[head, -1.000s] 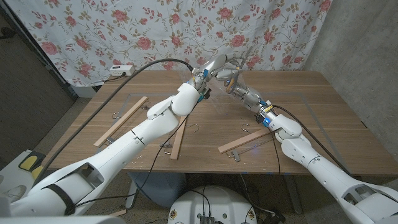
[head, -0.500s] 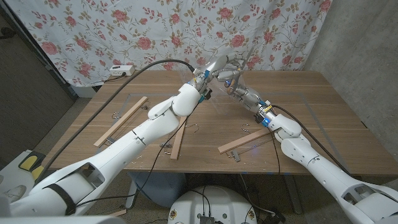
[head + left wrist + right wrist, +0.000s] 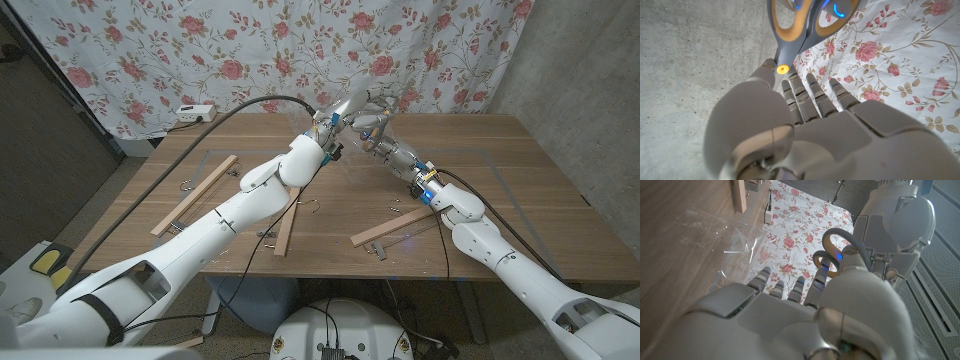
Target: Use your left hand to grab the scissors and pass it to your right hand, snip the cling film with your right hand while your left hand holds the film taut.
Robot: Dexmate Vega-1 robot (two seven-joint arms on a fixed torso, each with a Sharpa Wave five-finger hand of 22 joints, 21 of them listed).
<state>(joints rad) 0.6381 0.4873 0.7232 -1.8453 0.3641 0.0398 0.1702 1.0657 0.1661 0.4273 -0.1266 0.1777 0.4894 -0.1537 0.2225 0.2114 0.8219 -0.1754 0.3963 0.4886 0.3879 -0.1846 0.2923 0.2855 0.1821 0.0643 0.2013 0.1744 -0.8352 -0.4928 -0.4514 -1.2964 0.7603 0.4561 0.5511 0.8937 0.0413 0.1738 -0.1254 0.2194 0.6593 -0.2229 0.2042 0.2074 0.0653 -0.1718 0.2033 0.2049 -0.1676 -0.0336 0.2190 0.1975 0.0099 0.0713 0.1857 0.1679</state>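
Above the table's far middle, the left hand (image 3: 335,115) pinches the scissors (image 3: 805,27) near their pivot, leaving the orange handle loops free for the right hand (image 3: 375,135), whose fingers reach into them. The cling film (image 3: 732,247) lies below.

Scissors (image 3: 807,27): grey handles with orange inner lining, yellow pivot dot, blue glints on the loops just beyond the left hand (image 3: 805,135). Both hands pale grey-white; right hand (image 3: 805,315). Curtain (image 3: 250,50) behind the hands: white with pink roses, green-brown stems. Table (image 3: 520,190) below: brown woodgrain. Cling film (image 3: 735,247): clear.
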